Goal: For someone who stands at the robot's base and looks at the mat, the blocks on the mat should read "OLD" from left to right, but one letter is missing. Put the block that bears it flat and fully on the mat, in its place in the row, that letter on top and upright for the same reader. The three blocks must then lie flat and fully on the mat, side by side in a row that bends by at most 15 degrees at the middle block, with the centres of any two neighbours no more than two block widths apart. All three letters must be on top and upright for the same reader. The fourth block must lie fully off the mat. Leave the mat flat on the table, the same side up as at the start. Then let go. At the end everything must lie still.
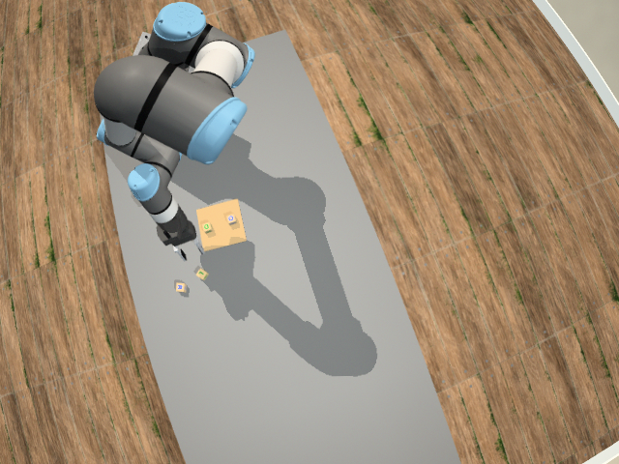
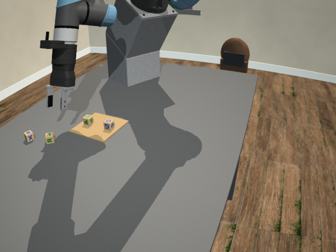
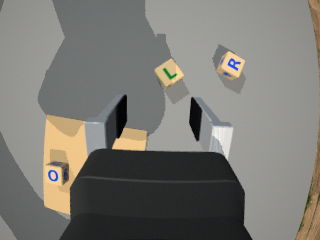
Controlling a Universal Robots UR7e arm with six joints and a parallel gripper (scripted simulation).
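The tan mat (image 1: 221,224) lies on the grey table with two blocks on it. One block has a blue O on top (image 1: 230,218) and one has a green letter on top (image 1: 207,227). In the wrist view only the O block (image 3: 55,174) shows on the mat (image 3: 63,154); the gripper body hides the other. The block with a green L on top (image 3: 170,72) lies off the mat, tilted in plan, and shows in the top and exterior views (image 1: 201,274) (image 2: 49,137). My gripper (image 2: 56,101) is open and empty, high above the table beside the mat's edge, between the mat and the L block.
A block with a blue R on top (image 3: 231,63) lies off the mat beyond the L block, a short gap apart (image 1: 180,287). The robot's pedestal (image 2: 135,49) stands behind the mat. The table's edge and wooden floor (image 3: 307,227) are near on the R block's side.
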